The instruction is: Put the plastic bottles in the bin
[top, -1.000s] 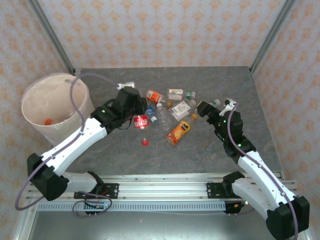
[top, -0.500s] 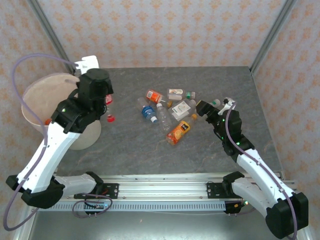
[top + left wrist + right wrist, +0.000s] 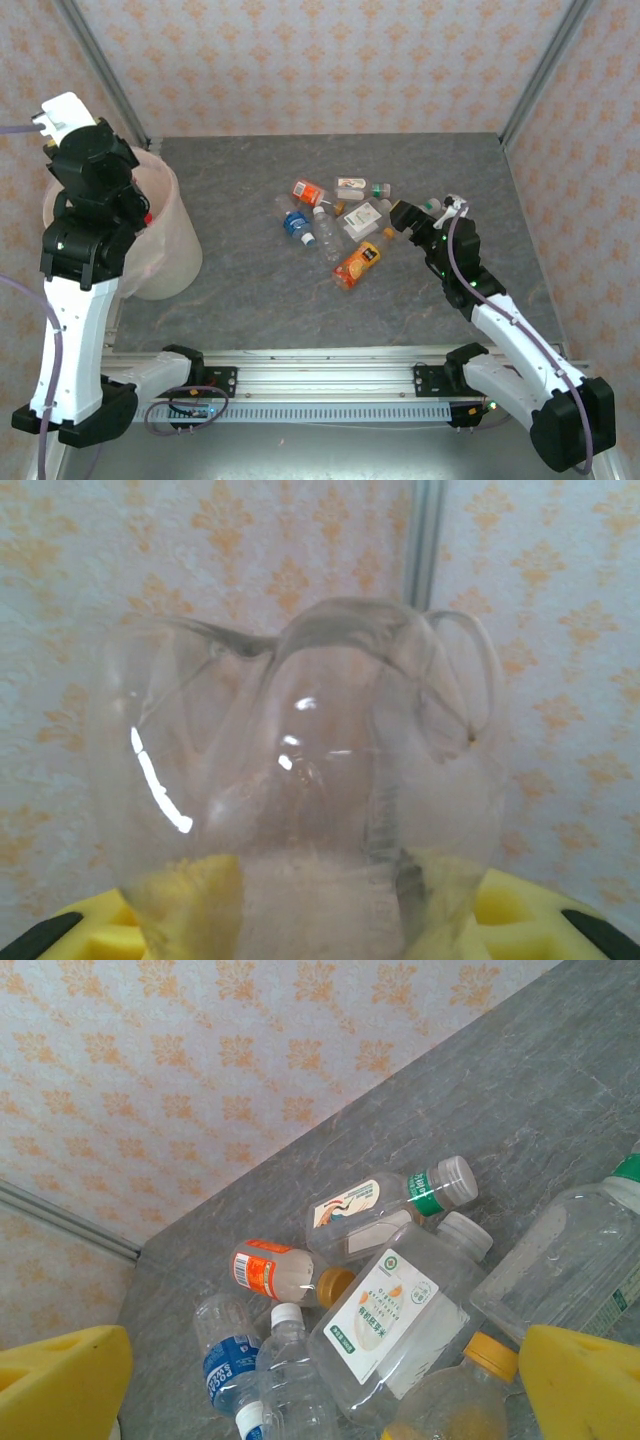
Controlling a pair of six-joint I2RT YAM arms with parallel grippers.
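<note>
My left claw (image 3: 320, 915) swings away from the pile of bottles (image 3: 340, 225) in the middle of the table (image 3: 300, 300) and now stands high over the bin (image 3: 178, 250) at the far left. The clear bottle (image 3: 300, 780) clamped in it leaves the table top and rides up with it.

A robotics test cell in a lab is indicated, not a home. A grey stone-look tabletop (image 3: 260, 300) is boxed in by flat panels (image 3: 330, 60) papered with an orange motif, and these are joined at the upper corners by bare aluminium posts (image 3: 545, 70). Along the bottom edge a slotted aluminium rail (image 3: 320, 412) is seen, beside which two white-and-black robot arms (image 3: 510, 330) are bolted, and loose purple cables (image 3: 150, 418) are looped there.
</note>
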